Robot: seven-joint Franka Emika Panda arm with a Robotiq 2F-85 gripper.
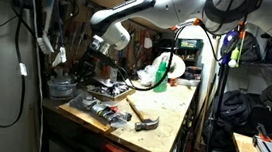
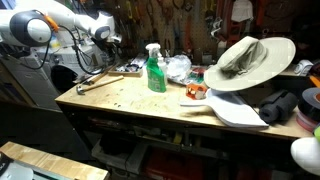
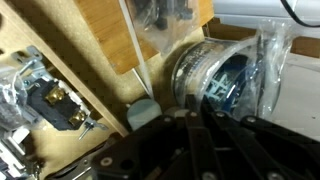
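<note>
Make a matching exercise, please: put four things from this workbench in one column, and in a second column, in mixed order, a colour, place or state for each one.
Things:
1. spray bottle
2. hat
3. hammer
4. gripper

Descriptions:
A. lying flat on the wooden benchtop
B. green, standing upright
C. low over the tool clutter at one end of the bench
D. beige, wide-brimmed, propped at a tilt

Pairs: 1-B, 2-D, 3-A, 4-C

The tool [image 3: 190,132] is a dark blur cut off by the wrist view's bottom edge, its jaws nearly shut.
</note>
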